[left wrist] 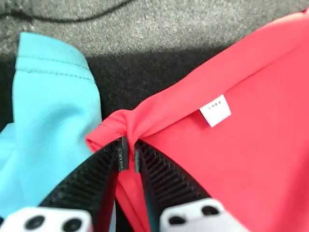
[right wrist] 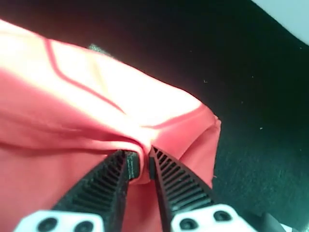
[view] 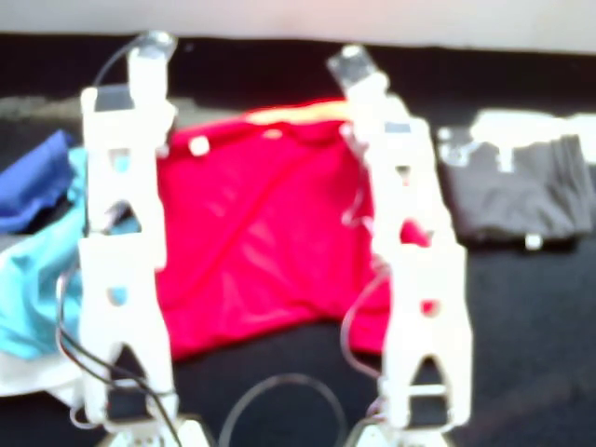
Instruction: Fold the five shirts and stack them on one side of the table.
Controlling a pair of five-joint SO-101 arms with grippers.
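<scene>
**Red shirt, pinched at both far corners, ready to fold**

1. Red shirt (view: 261, 233): lay spread and creased at mid-table between the two arms, its near hem uneven.
2. Left gripper (left wrist: 128, 154): fingers were clamped on a bunched pinch of the shirt's far-left corner, just beside the light blue shirt (left wrist: 48, 121).
3. Right gripper (right wrist: 141, 164): fingers were closed on a fold of red cloth at the far-right edge.
4. White label (left wrist: 216, 110): sat on the red cloth near the left pinch.

Handling, as judged: both pinches should rise together and travel at an equal pace, with the cloth taut between them so the edge lands straight. The left pinch should keep clear of the light blue shirt so as not to drag it.

Surface and room:
- Table (view: 521, 317): dark and matte.
- Pale wall (view: 419, 19): ran along the far side.
- Left heap: the light blue shirt with a dark blue shirt (view: 28, 182).
- Folded dark shirt (view: 517, 196): lay far right.
- Cable (view: 279, 386): looped at the near edge.
</scene>
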